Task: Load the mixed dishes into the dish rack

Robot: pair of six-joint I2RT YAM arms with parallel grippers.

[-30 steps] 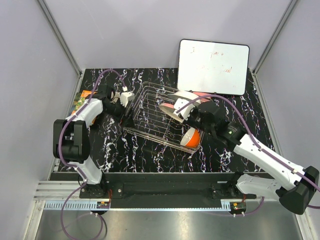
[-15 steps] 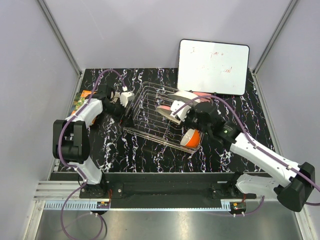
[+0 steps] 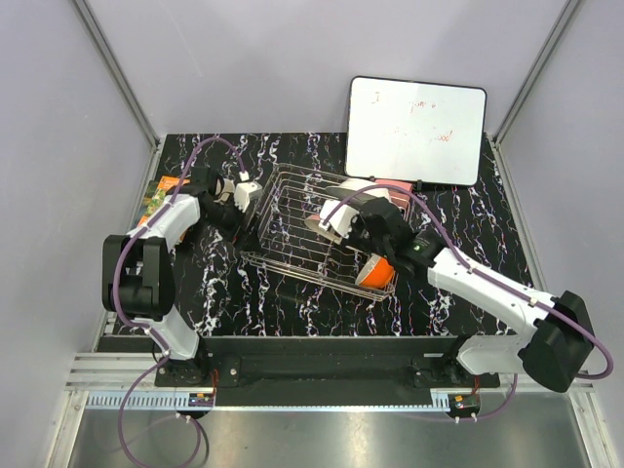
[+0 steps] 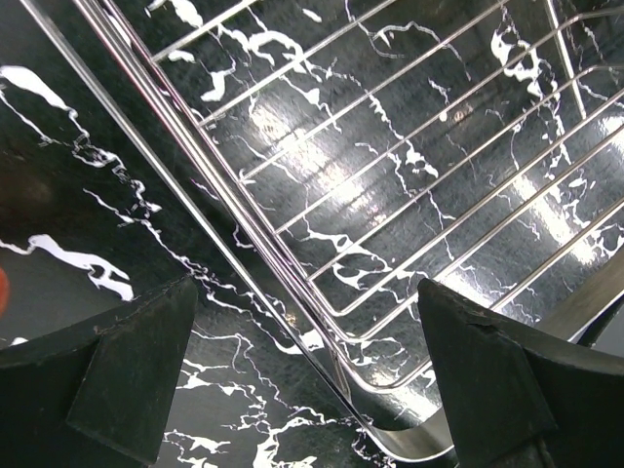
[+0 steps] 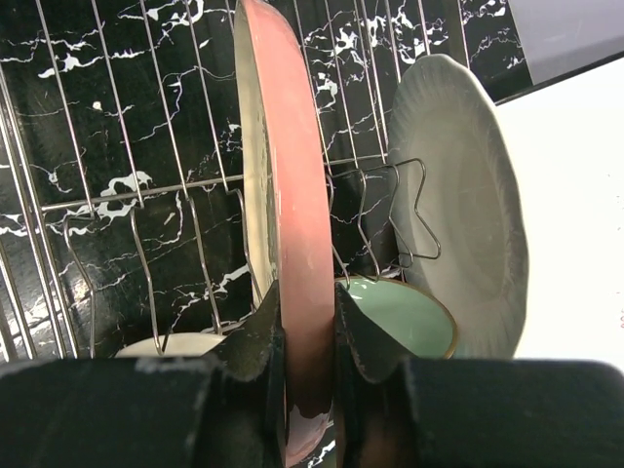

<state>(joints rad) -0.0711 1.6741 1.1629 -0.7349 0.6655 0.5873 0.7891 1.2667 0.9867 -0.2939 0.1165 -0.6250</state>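
The dish rack [image 3: 285, 210] stands mid-table. My right gripper [image 5: 307, 327] is shut on the rim of the pink-and-cream plate [image 5: 292, 175], which stands edge-on among the rack's prongs [image 5: 146, 263]. In the top view that plate [image 3: 325, 220] is over the rack's right half, by my right gripper [image 3: 346, 228]. The white plate [image 5: 468, 195] stands upright just beyond it, and the pale green bowl [image 5: 405, 317] lies below. The orange bowl [image 3: 375, 273] sits at the rack's near right corner. My left gripper [image 4: 307, 375] is open, straddling the rack's left corner wire [image 4: 322, 336].
A whiteboard [image 3: 416, 130] leans at the back right, close behind the rack. A green-orange book [image 3: 159, 191] lies at the table's left edge beside my left arm. Grey walls enclose the black marbled table [image 3: 292, 302].
My right arm has lowered the pink-and-cream plate into the rack. The left arm has not moved.
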